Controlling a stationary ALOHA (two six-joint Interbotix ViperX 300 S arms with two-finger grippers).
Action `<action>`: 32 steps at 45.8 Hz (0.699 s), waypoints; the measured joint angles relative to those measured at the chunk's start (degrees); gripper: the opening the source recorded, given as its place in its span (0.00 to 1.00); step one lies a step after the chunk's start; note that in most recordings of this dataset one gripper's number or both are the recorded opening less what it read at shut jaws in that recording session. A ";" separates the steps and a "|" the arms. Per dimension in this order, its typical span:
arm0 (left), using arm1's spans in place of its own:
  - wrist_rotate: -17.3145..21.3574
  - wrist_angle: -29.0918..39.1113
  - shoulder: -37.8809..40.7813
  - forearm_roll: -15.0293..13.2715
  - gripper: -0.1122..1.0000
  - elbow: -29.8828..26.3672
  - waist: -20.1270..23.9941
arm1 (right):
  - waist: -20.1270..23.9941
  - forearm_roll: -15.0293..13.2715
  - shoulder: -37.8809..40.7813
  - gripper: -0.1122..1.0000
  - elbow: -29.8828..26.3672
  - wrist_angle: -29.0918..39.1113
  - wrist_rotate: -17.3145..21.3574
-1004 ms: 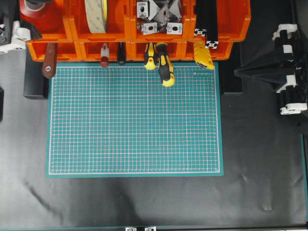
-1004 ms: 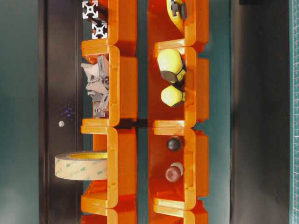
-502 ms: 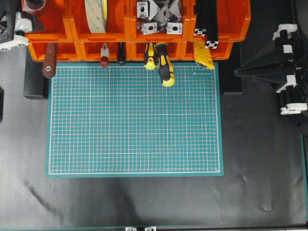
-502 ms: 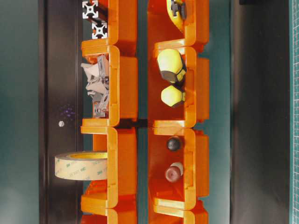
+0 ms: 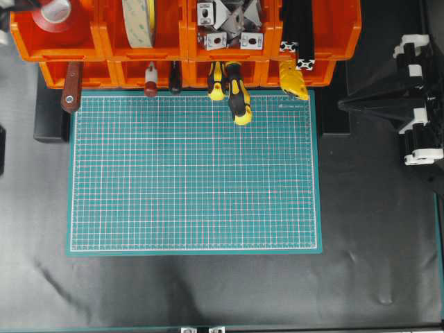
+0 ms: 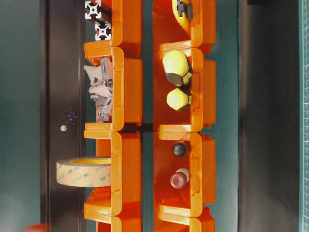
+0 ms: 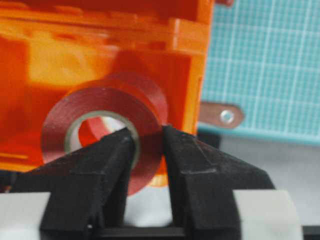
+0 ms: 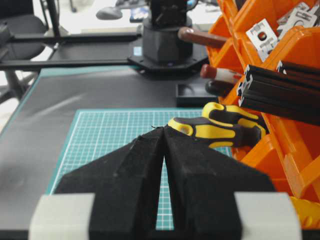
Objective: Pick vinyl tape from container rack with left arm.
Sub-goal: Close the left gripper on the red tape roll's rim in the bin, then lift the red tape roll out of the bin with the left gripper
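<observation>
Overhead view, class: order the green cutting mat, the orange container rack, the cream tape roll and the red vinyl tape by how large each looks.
1. green cutting mat
2. container rack
3. cream tape roll and vinyl tape: similar and both cropped, so unranked.

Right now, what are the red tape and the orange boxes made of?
The vinyl tape looks like thin, glossy plastic film wound in a ring: its red face shines, and the inner core looks pale, maybe card or plastic. The container rack looks like hard moulded plastic: bright, smooth orange walls with rounded edges and a soft sheen.
</observation>
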 measured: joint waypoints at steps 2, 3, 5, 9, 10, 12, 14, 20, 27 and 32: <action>0.00 0.18 0.00 0.00 0.26 -2.37 -1.76 | -0.09 0.09 0.00 0.10 -0.09 0.00 0.00; 0.09 0.09 0.00 -0.09 0.26 -3.78 -2.99 | 0.00 0.09 -0.09 0.10 0.00 0.00 0.00; 0.00 0.00 0.09 -0.09 0.26 -5.54 -5.01 | -0.09 0.09 -0.18 0.10 0.00 0.00 0.00; -0.97 -0.44 0.18 -0.09 0.26 -7.56 -8.70 | 0.00 0.09 -0.18 0.10 -0.09 0.00 -0.09; -1.32 -0.53 0.18 -0.09 0.26 -7.73 -9.40 | 0.00 0.09 -0.18 0.10 0.00 0.00 -0.09; -1.93 -0.88 0.18 -0.09 0.26 -7.82 -10.46 | 0.00 0.09 -0.18 0.10 0.00 0.09 0.00; -3.16 -1.32 0.18 -0.09 0.26 -7.82 -11.43 | 0.00 0.09 -0.18 0.10 0.00 0.00 0.00; -8.09 -6.06 0.26 -0.09 0.26 -7.03 -14.77 | 0.00 0.09 -0.26 0.10 -0.09 0.00 0.00; -10.90 -16.08 1.85 -0.44 0.26 -2.55 -21.27 | 0.00 0.09 -0.62 0.10 0.00 0.00 0.00; -11.51 -21.97 4.92 -0.44 0.26 2.81 -24.26 | 0.00 0.09 -1.23 0.10 0.00 0.00 0.00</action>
